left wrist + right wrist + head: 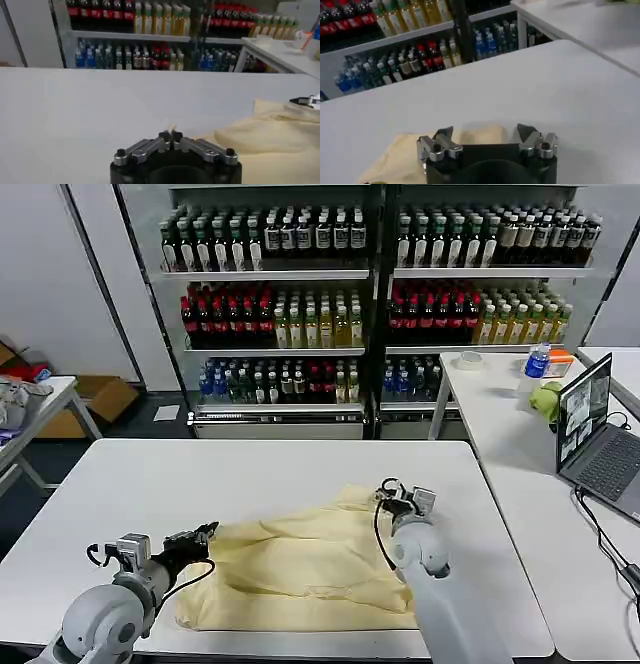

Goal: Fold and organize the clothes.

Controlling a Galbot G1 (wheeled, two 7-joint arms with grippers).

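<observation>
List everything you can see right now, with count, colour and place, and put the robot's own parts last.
Garment: one, pale yellow, spread near the work table's front edge.
Work table: one, white, before the robot.
Drink bottles: many, dark, red, yellow and blue, on shelves behind.
Side table: one, white, to the right.
Laptop: one, dark, open on the side table.
Left gripper: shut at the garment's left edge.
Right gripper: open over the garment's far right corner.
</observation>
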